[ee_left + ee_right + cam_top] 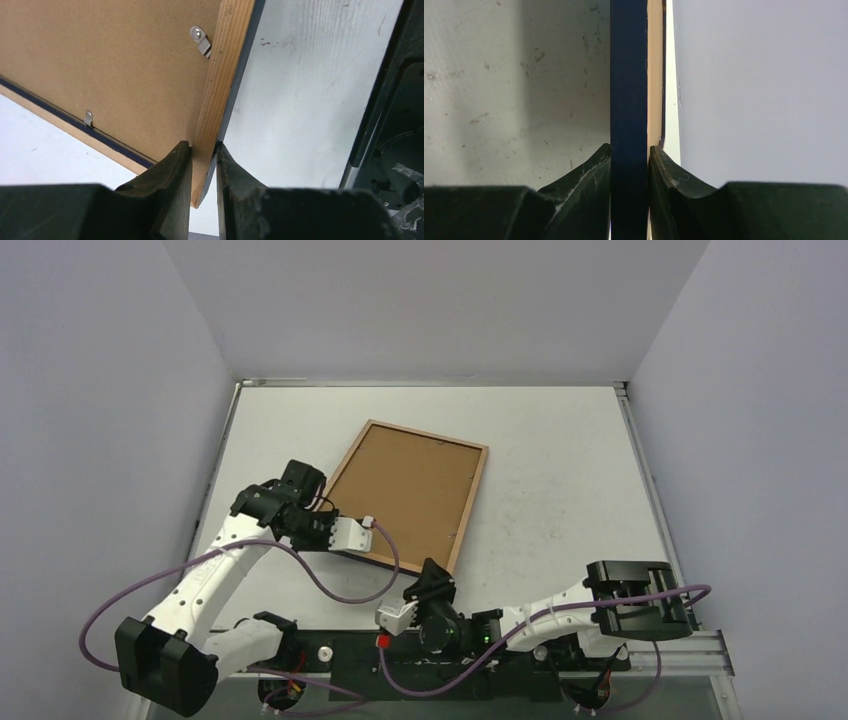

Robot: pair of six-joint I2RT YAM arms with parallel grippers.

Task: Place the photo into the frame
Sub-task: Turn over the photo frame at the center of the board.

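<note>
The frame (412, 488) is held tilted over mid-surface, brown back up. Clamped on it: left end effector (366, 536) at its 8 o'clock edge, right end effector (441, 578) at its 6 o'clock edge. No photo in view. Likely step: right-arm lift or flip. The next move needs the left end effector to let go.

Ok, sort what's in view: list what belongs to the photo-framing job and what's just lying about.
Job in hand:
- frame, pinched by the left gripper and the right gripper
- its backing board and metal tabs
- the photo shows in no view

Just there:
- table
- purple cables
</note>
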